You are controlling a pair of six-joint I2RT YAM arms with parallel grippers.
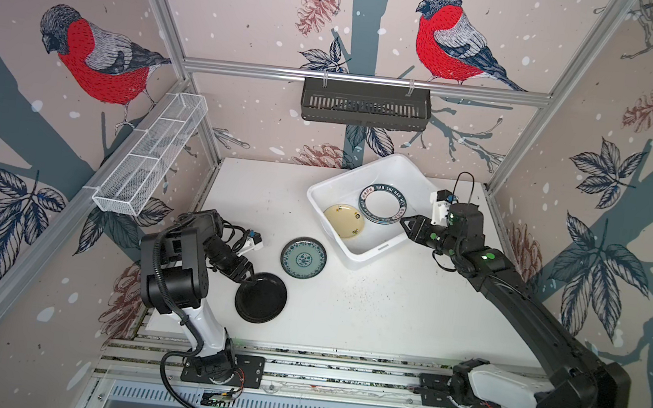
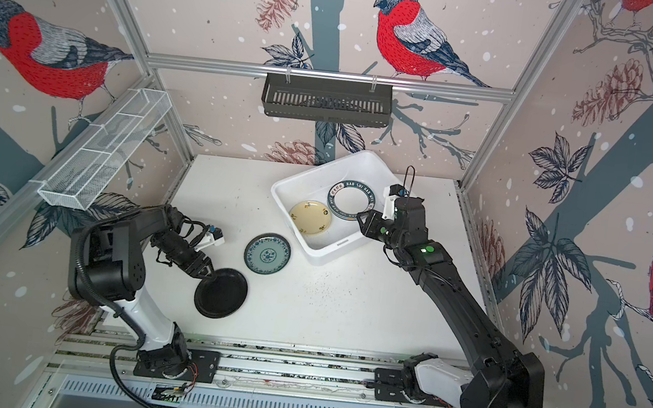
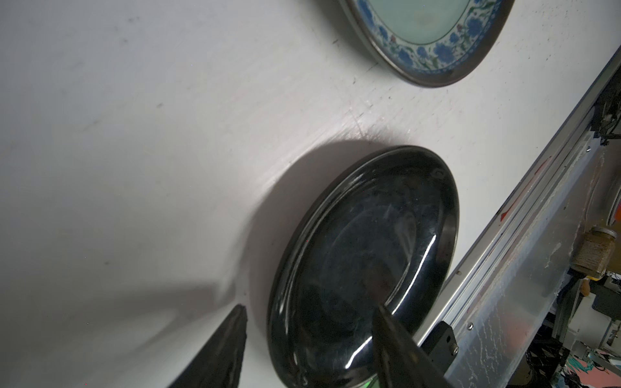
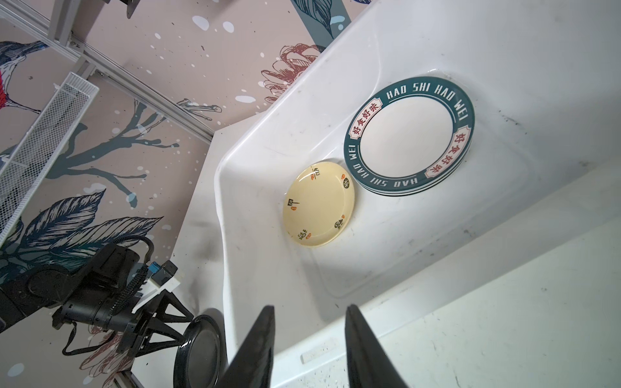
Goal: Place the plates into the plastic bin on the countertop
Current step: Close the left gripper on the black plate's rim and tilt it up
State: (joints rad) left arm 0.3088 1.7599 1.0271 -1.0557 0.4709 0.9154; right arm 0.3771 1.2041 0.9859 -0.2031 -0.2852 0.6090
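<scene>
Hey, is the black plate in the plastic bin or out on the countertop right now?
Out. The black plate is on the countertop, apart from the plastic bin, with the left gripper holding its open jaws astride the plate's rim.

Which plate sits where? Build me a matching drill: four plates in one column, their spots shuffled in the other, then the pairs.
1. black plate
2. teal patterned plate
3. cream-yellow plate
4. lettered-rim plate

A. topping a stack in the plastic bin
B. on the countertop, untouched
C. in the bin, beside the stack
D. on the countertop, rim between the left claw's open fingers

Pairs: 1-D, 2-B, 3-C, 4-A
</scene>
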